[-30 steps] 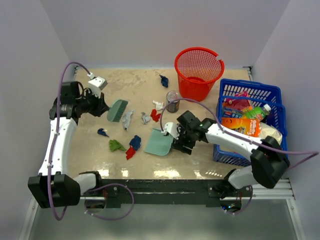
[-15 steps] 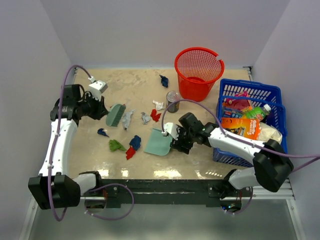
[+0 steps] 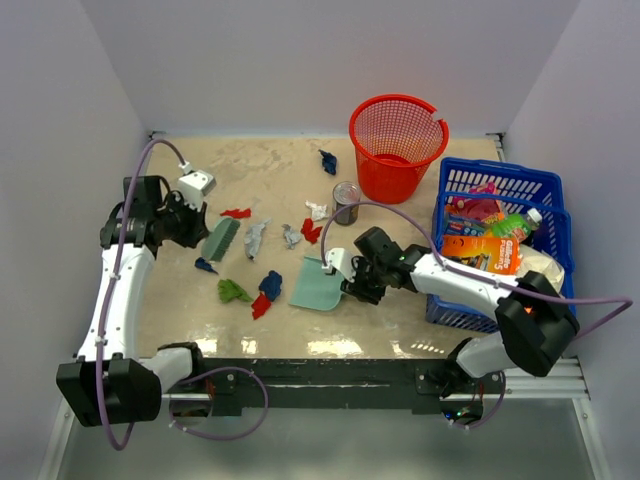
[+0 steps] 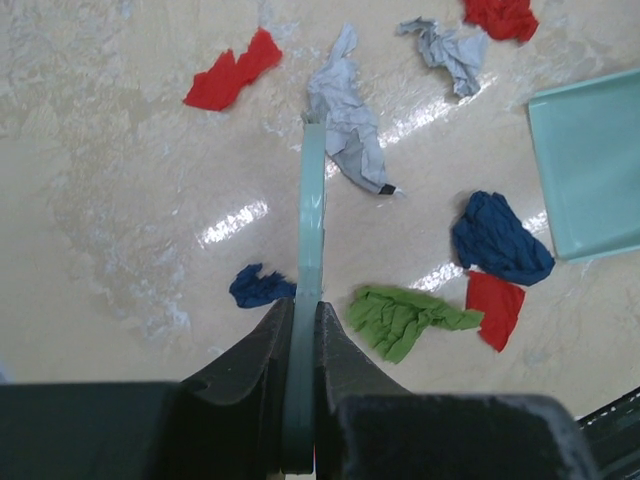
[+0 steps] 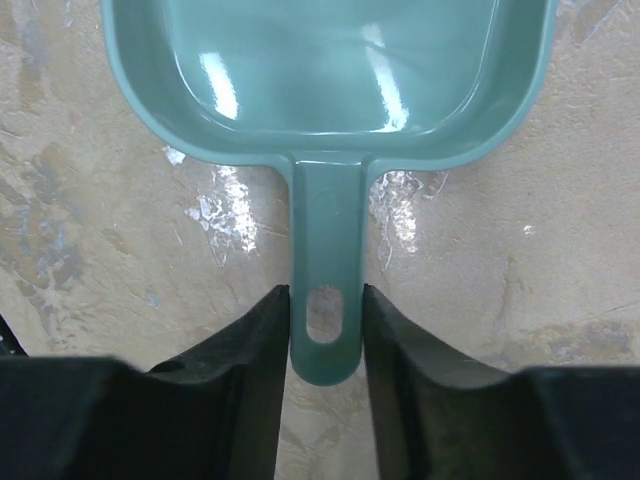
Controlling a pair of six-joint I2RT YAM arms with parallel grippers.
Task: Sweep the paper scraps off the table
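The left gripper (image 3: 192, 226) is clamped narrowly on the teal hand brush (image 3: 221, 240), which the left wrist view shows edge-on between the fingers. Over the last second the brush has travelled from nearer the far-left corner toward the front edge. This has uncovered a red scrap (image 3: 237, 213) on its far side. The right gripper (image 3: 345, 283) is closed on the handle of the teal dustpan (image 3: 314, 285). The dustpan lies flat on the table (image 3: 270, 170) near the middle of the front edge, roughly where it was. The paper scraps (image 3: 254, 239) remain scattered across the centre of the table. Most lie between brush and dustpan, and a dark blue scrap (image 3: 205, 265) lies just beside the brush tip. None is in the pan yet. Judgement: the brush is lined up for a stroke toward the dustpan, but sweeping has barely begun. The red scrap now sits behind the brush and may need a separate pass.
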